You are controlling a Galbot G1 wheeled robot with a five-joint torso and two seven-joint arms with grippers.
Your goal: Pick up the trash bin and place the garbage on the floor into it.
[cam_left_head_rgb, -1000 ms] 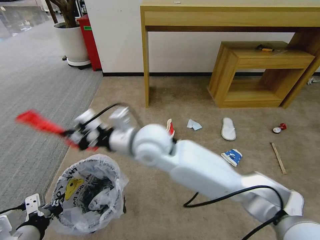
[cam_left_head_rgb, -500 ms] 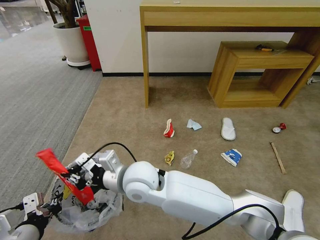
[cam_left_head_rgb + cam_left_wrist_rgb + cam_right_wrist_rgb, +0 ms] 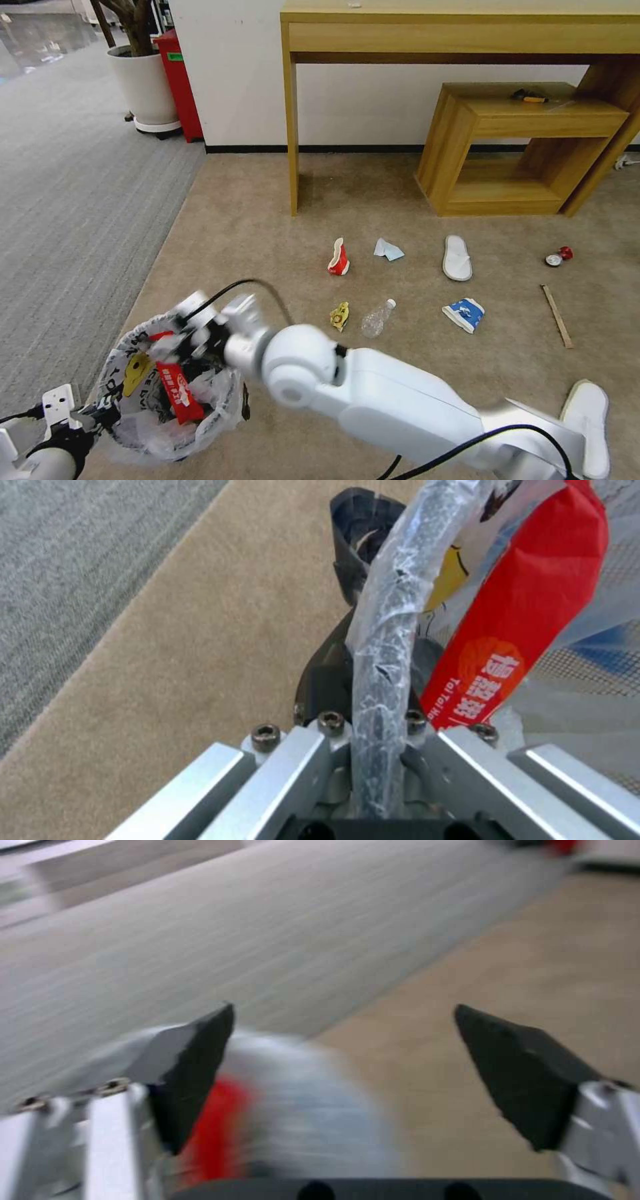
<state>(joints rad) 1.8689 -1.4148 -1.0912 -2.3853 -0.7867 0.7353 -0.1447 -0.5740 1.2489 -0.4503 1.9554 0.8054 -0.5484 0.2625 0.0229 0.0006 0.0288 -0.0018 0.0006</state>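
The trash bin [image 3: 223, 399], black with a printed white bag, stands low on the left of the beige floor [image 3: 253, 227]. My left gripper [image 3: 99, 416] is shut on the bin's rim [image 3: 383, 645]. Over the bin my right gripper [image 3: 177, 333] hangs open, its fingers [image 3: 200, 1060] spread wide. A red snack packet [image 3: 177, 393] lies inside the bin, also seen as the packet [image 3: 527, 610] through the bag. Garbage on the floor: red cup [image 3: 338, 259], tissue [image 3: 387, 250], yellow wrapper [image 3: 339, 315], clear bottle [image 3: 377, 319], blue cup [image 3: 464, 313], slipper [image 3: 457, 257], crushed can [image 3: 557, 257], wooden stick [image 3: 557, 315].
A wooden desk [image 3: 292, 133] and a low wooden shelf [image 3: 520, 147] stand against the far wall. A white plant pot [image 3: 143, 87] and red cabinet [image 3: 179, 80] are at the far left. Grey ribbed carpet [image 3: 67, 200] borders the left. Another slipper [image 3: 587, 417] lies near right.
My right gripper came down over the bin with the red packet, opened and let it go; the packet now lies in the bin. The left gripper kept its hold on the rim.
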